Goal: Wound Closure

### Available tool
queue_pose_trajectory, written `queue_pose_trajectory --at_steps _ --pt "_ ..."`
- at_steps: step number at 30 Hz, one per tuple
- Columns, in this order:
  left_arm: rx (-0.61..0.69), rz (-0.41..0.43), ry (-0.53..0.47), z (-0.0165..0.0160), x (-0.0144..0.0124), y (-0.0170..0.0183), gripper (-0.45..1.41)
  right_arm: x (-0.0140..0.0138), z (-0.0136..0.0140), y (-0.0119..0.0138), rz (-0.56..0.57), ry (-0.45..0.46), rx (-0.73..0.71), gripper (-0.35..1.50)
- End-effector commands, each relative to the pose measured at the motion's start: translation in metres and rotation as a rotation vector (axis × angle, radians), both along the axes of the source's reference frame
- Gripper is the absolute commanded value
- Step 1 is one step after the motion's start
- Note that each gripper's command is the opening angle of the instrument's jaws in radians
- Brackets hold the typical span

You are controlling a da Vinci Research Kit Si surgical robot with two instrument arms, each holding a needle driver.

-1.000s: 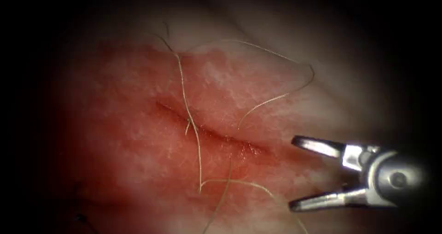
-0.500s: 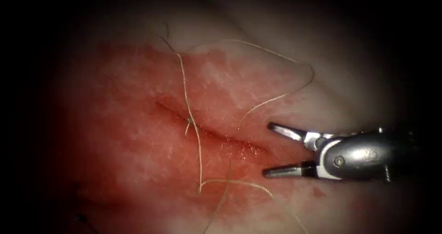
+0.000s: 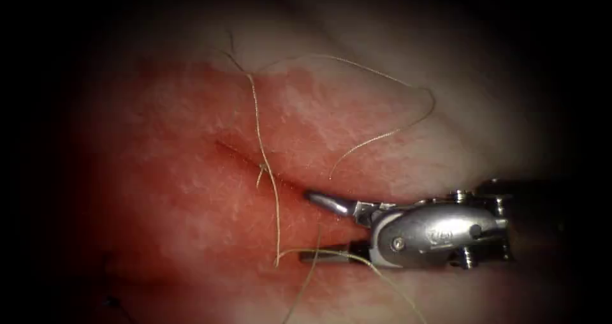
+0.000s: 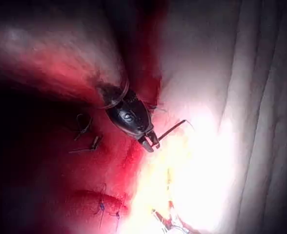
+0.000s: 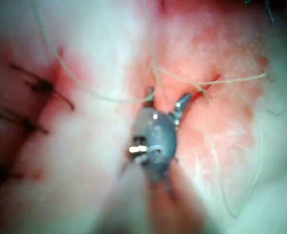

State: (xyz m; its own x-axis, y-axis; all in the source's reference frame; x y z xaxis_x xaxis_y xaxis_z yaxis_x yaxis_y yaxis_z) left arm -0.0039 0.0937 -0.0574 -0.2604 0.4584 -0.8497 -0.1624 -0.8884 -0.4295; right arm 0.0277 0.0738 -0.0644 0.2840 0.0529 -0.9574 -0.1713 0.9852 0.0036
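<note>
left tool (image 4: 151, 142) | fingers nearly closed | over tissue (image 4: 46, 63)

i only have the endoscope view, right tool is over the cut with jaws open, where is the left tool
Observer: The left wrist view has the left tool over red tissue, next to a paler patch.
Operator: is it holding anything
Observer: A thin dark strand runs out from its tip. I cannot tell whether it is needle or thread.
Operator: anything by the right tool i should know
Observer: In the right wrist view, dark stitches sit off to one side of the right tool. Its open jaws hold nothing, and pale thread lies just beyond them.
</note>
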Motion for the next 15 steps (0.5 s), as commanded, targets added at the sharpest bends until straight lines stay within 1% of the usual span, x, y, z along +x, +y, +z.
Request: queue_pose_trajectory --at_steps 1,2,3,4,6,8,13,14,15 --pt "0.001 0.0 -0.002 0.0007 -0.0005 -0.0004 -0.35 0.0008 0.0005 -0.0002 -0.016 0.0 0.004 0.49" --pt "0.001 0.001 -0.002 0.0007 -0.0005 -0.0004 -0.35 0.0008 0.0005 -0.0002 -0.044 -0.009 0.008 -0.01" --pt "0.001 0.001 -0.002 0.0007 -0.0005 -0.0004 -0.35 0.0008 0.0005 -0.0002 -0.061 -0.021 0.022 -0.3" --pt "0.001 0.001 -0.002 0.0006 -0.0005 -0.0004 -0.35 0.0007 0.0003 -0.0004 -0.095 -0.056 0.04 -0.35" --pt "0.001 0.001 -0.002 0.0006 -0.0005 -0.0004 -0.35 0.0005 -0.0001 -0.0006 -0.125 -0.082 0.055 -0.35" --pt "0.002 0.001 -0.002 0.0006 -0.0005 -0.0004 -0.35 0.0003 -0.0007 -0.0008 -0.13 -0.096 0.062 -0.35" --pt "0.002 0.002 -0.003 0.0006 -0.0004 -0.0004 -0.35 0.0003 -0.0038 -0.0007 -0.128 -0.095 0.082 -0.35" --pt "0.002 0.002 -0.003 0.0006 -0.0004 -0.0004 -0.35 0.0005 -0.0056 -0.0007 -0.127 -0.087 0.092 -0.35" --pt "0.002 0.002 -0.003 0.0006 -0.0004 -0.0004 -0.35 0.0006 -0.0063 -0.0007 -0.122 -0.086 0.094 -0.35"
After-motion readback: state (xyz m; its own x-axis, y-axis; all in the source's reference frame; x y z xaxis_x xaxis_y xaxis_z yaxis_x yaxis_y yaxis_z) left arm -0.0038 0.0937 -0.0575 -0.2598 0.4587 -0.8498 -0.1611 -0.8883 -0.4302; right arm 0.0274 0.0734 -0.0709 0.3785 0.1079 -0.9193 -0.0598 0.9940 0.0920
